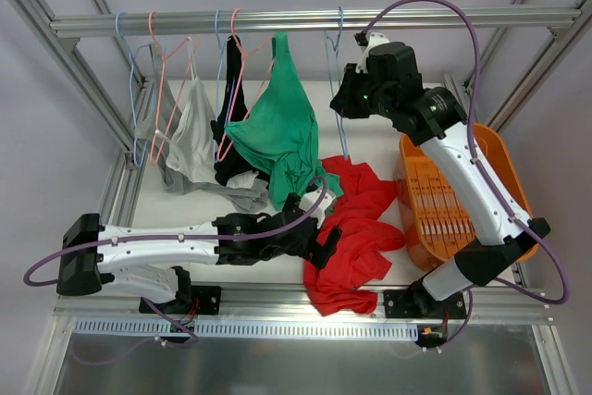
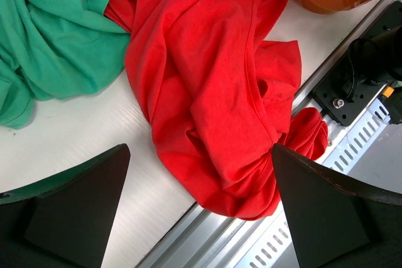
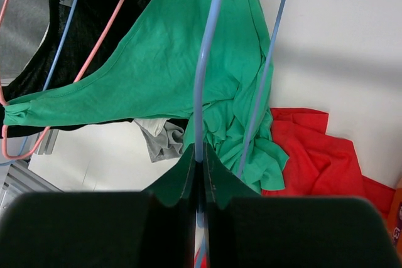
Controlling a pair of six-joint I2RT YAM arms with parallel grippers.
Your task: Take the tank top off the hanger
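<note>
Right end effector [image 3: 200, 169] is raised at the far right of the table, clenched on the thin wire of a blue hanger [image 3: 205, 73]. The hanger hooks over the metal rail [image 1: 416, 18] above the far edge, and no cloth can be seen on its wire.

Left end effector [image 2: 198, 155] reaches low across the near side of the table [image 1: 375, 141]. Its two dark fingers [image 2: 81, 211] are spread wide and released, grasping nothing.

A red tank top [image 2: 213, 92] lies crumpled on the table, off any hanger. It sits directly beyond the gap between the left fingers, with its near end bunched over the table's front edge. It lies well below and nearer than the right end effector.

Just left of the red tank top, a green top [image 1: 282, 131] hangs from a pink hanger [image 3: 107, 29], its lower end pooled on the table and touching the red cloth. Farther left along the rail hang a black garment [image 1: 231, 108] and a grey garment [image 1: 194, 136]. An orange basket [image 1: 490, 150] stands at the right of the table, just beside the red tank top.
</note>
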